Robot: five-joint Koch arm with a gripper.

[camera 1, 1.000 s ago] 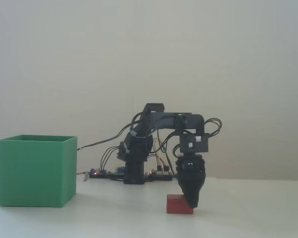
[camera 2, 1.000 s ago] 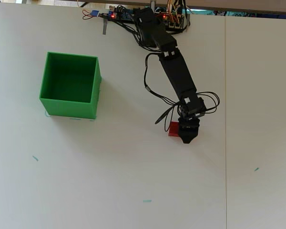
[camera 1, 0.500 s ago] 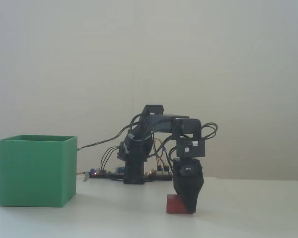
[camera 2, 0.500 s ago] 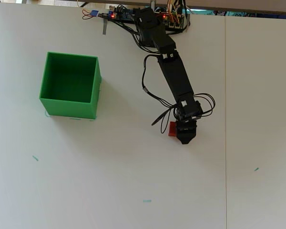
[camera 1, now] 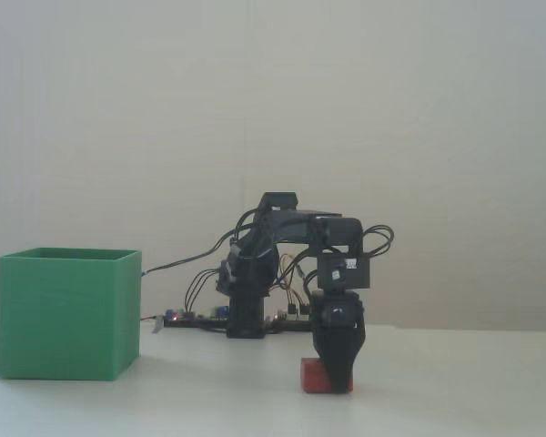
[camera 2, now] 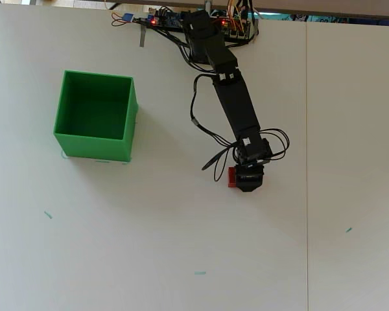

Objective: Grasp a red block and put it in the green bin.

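gripper: pointing straight down, tips at table level and right against the block; from above it sits over the block's right part. Jaws overlap in both views, so I cannot tell whether it is spread or pinched.

block: on the table, under and just left of the gripper in the fixed view; from above only a red sliver shows at the gripper's left edge.

change, gripper: over the last second it slid left in the fixed view and up-left in the overhead view, pulling in toward the base. It went from the block's right edge to covering more of it.

change, block: it looks nudged a little left in the fixed view along with the gripper. It has not left the table.

change, arm: folded in slightly, wrist lower and nearer the base.

meaning: probably the final alignment or the closing phase of the grasp. No lift yet, so the grasp is not confirmed.

bin: well apart from the gripper, far to its left in the fixed view, up-left in the overhead view. It has not moved, it is open on top and looks empty.

table: clear path between gripper and bin.

progress: early; the pick is under way; lift, carry and drop are left.

risk: the block shifting with the gripper hints at pushing rather than gripping; an off-centre hold could slip on lift.
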